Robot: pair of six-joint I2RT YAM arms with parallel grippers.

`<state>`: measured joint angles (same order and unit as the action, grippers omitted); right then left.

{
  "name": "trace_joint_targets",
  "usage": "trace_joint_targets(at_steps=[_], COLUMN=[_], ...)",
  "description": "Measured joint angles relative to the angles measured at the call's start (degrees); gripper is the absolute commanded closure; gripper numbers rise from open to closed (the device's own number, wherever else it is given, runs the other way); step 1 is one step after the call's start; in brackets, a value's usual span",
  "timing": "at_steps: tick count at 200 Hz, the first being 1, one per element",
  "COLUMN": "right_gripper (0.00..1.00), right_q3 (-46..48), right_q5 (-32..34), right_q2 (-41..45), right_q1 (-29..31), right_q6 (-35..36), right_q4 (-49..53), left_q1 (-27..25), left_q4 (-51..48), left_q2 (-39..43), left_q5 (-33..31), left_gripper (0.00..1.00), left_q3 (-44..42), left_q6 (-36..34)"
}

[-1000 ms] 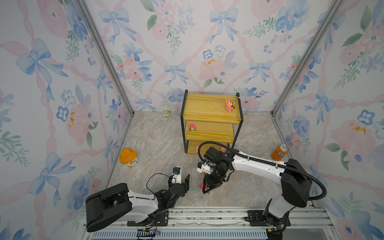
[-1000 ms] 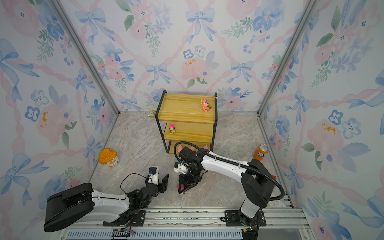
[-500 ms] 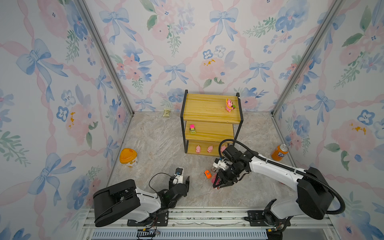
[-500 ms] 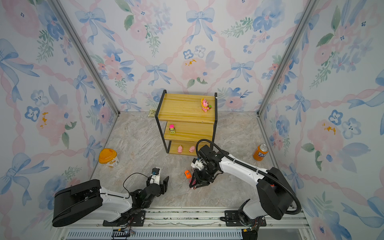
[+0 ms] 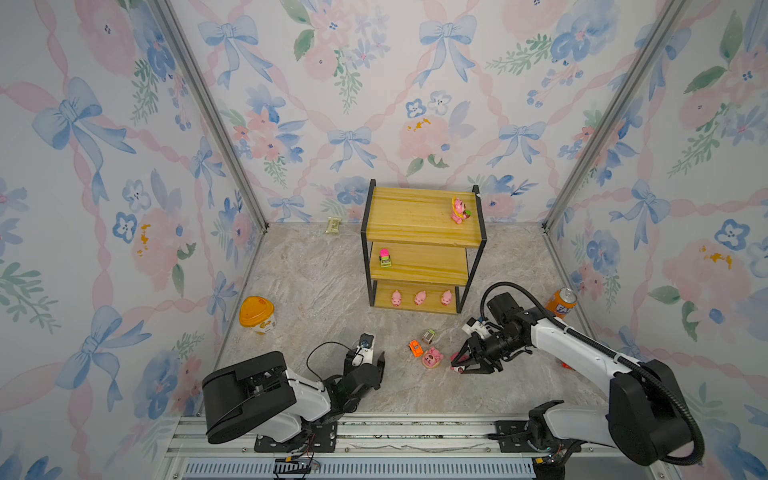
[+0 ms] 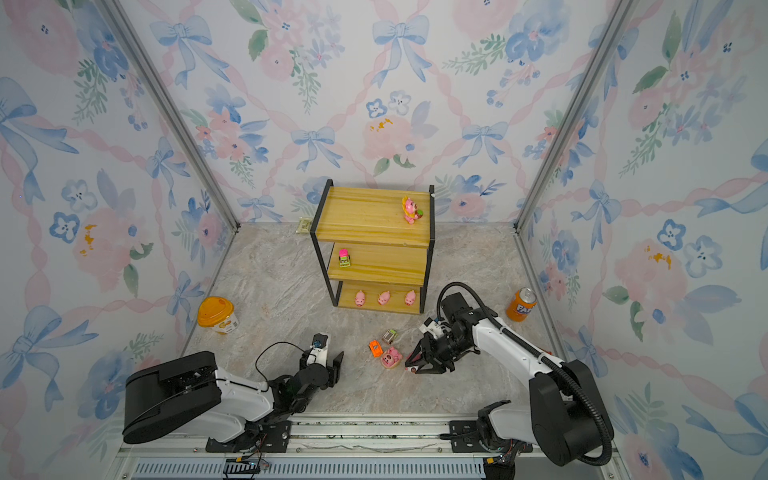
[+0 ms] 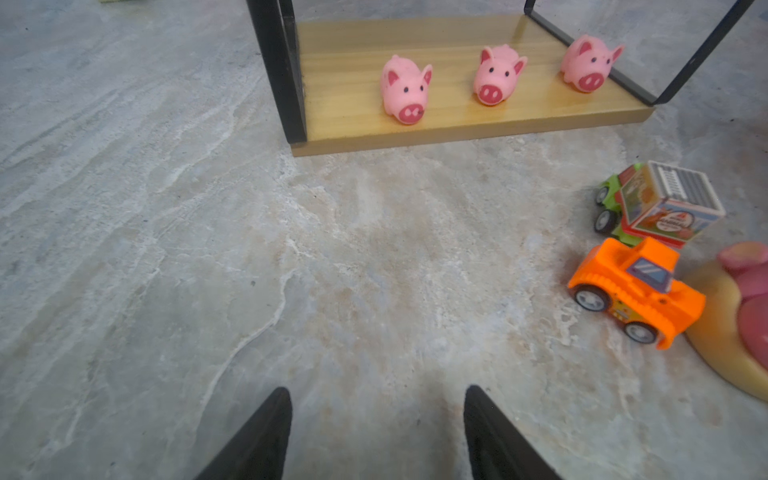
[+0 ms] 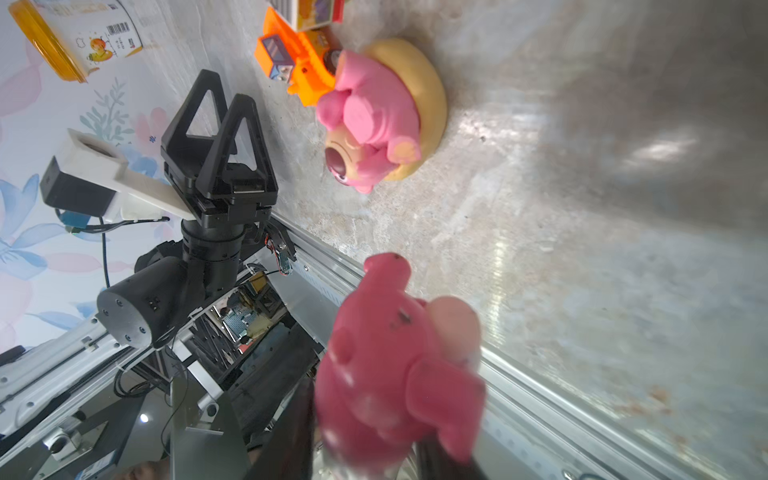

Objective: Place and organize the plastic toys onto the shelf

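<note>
The shelf (image 5: 411,216) stands at the back middle. Its top board holds a pink figurine (image 5: 458,209), the middle board a pink-green car (image 5: 385,258), the bottom board three pink pigs (image 5: 420,297) in a row. On the floor in front lie a grey-green car (image 5: 428,335), an orange car (image 5: 414,347) and a pink figurine on a tan base (image 5: 432,357), close together. Just right of them my right gripper (image 5: 457,368) is shut on another pink figurine (image 8: 399,365), low over the floor. My left gripper (image 5: 371,361) stands open and empty, left of the cars.
An orange-lidded yellow tub (image 5: 257,316) stands at the left wall and an orange soda can (image 5: 561,302) at the right wall. A small packet (image 5: 332,225) lies by the back wall. The metal rail (image 5: 374,432) runs along the front edge.
My right gripper has carried the pink figurine to the right, uncovering the toys on the floor. The left arm has swung a little; its gripper stays open.
</note>
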<state>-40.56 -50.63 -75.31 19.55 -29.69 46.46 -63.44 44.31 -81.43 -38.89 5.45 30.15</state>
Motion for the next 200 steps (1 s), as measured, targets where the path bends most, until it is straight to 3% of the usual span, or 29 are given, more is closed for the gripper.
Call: trace_joint_targets(at_steps=[44, 69, 117, 200], right_gripper=[1.00, 0.95, 0.98, 0.89], right_q3=[2.1, 2.1, 2.1, 0.8], right_q5=[-2.8, -4.6, -5.3, -6.8], right_q2=[-3.4, -5.4, -11.4, -18.6], right_q1=[-4.4, -4.7, -9.1, -9.8], right_q6=[-1.3, -2.0, -2.3, -2.0], right_q4=[-0.7, -1.7, -2.4, -2.4], left_q1=[0.0, 0.0, 0.0, 0.0], left_q4=[1.6, 2.6, 3.4, 5.0], left_q2=[-2.8, -3.2, -3.5, -5.3], left_q5=[1.0, 1.4, 1.7, 1.8], left_gripper=[0.33, 0.33, 0.33, 0.33], left_q3=[1.3, 1.4, 1.5, 1.5], left_q6=[-0.4, -1.0, -1.6, -2.1])
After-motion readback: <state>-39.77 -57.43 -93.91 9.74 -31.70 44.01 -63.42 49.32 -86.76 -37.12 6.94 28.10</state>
